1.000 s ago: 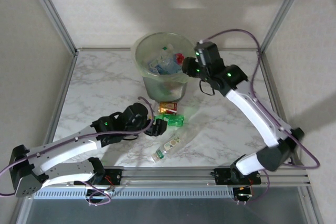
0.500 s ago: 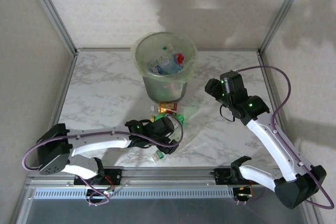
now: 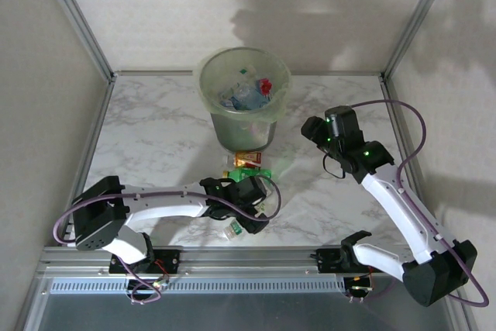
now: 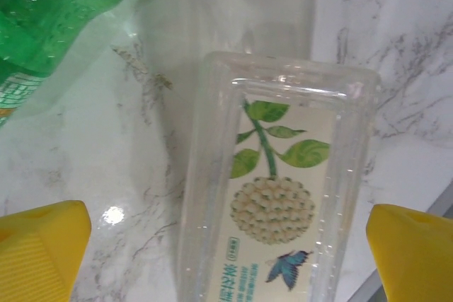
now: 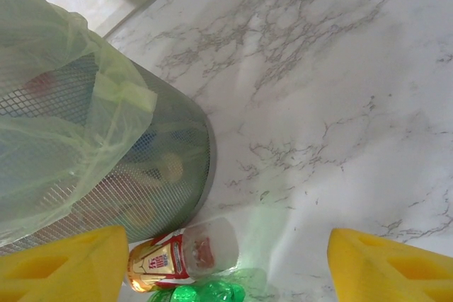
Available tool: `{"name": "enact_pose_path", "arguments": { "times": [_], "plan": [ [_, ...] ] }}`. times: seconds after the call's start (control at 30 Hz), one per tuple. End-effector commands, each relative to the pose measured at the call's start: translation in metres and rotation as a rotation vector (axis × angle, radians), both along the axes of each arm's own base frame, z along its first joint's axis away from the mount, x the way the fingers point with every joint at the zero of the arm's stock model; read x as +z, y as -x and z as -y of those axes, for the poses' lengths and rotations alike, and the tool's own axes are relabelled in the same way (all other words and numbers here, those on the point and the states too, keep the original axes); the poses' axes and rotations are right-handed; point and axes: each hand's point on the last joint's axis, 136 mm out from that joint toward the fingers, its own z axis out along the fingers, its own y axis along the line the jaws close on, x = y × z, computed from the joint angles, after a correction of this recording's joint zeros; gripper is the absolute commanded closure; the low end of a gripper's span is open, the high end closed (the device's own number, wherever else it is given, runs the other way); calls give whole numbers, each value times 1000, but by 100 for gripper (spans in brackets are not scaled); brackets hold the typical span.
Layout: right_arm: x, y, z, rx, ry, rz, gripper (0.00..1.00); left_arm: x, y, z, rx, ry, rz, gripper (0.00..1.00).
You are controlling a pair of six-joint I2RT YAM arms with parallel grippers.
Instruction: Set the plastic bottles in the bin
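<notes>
Marble desk (image 3: 155, 129). My left end effector (image 4: 226, 245) gapes wide, empty, straddling the clear bottle (image 4: 272, 196), well short of the bin (image 3: 244, 125). The right end effector (image 5: 225, 259): open, empty. Risk: slick bottle may twist out on closing.

The bin (image 3: 244, 106) is standing at mid-table, a red-labelled bottle (image 3: 248, 159) and a green bottle (image 3: 253, 174) crowding its near foot. Bare marble (image 3: 155, 125) is lying open on both sides of it. The left arm (image 3: 167, 203) is stretching across the near strip, and the left gripper (image 3: 249, 218) is straddling a clear bottle (image 4: 276, 196).
</notes>
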Motion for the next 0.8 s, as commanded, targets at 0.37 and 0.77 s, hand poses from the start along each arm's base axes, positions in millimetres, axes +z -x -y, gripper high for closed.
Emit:
{"name": "enact_pose_path", "arguments": {
  "times": [0.37, 0.77],
  "plan": [
    [22, -4, 4, -9, -16, 24, 26, -33, -5, 11, -37, -75, 24, 19],
    [33, -9, -9, 54, -52, 67, 39, 32, -27, 17, 43, 137, 165, 44]
  ]
}}
